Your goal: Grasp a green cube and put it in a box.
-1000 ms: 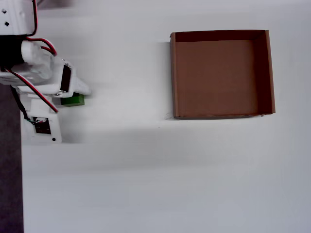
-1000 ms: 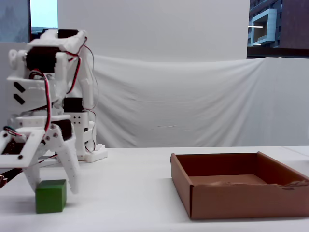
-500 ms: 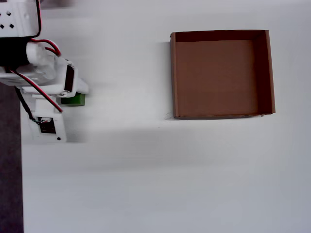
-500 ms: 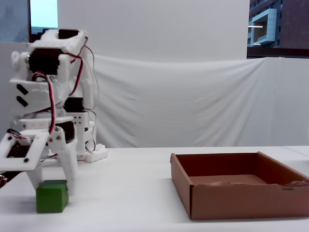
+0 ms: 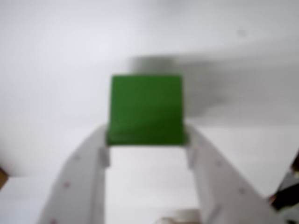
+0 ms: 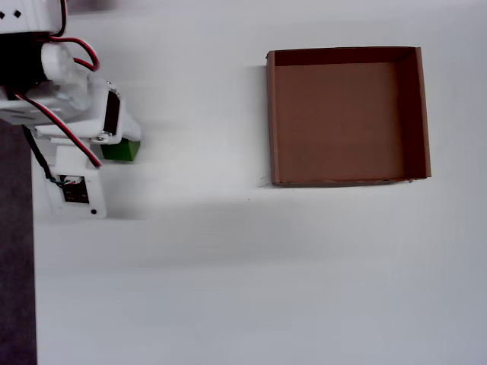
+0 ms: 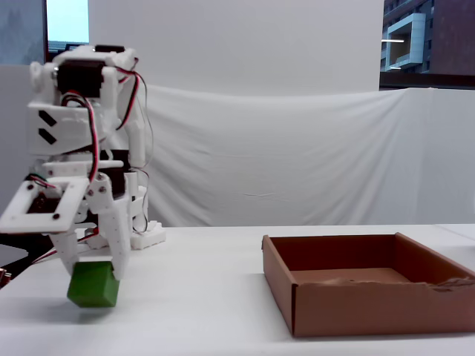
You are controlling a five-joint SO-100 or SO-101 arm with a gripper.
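No writing is legible. One green cube (image 7: 93, 283), tilted, is pinched by the tool (image 7: 93, 271), well left of the one cardboard box (image 7: 371, 308) on the surface (image 7: 208, 297).

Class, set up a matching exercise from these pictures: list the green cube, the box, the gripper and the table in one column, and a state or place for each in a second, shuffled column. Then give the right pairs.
Column one:
1. green cube
2. box
3. gripper
4. table

Column two:
A. white and flat, bearing the cardboard tray
B. closed, fingers pressing two opposite sides of a block
C. tilted, lifted just clear of the surface in the fixed view
D. brown, with nothing inside it

Pairs: 1-C, 2-D, 3-B, 4-A
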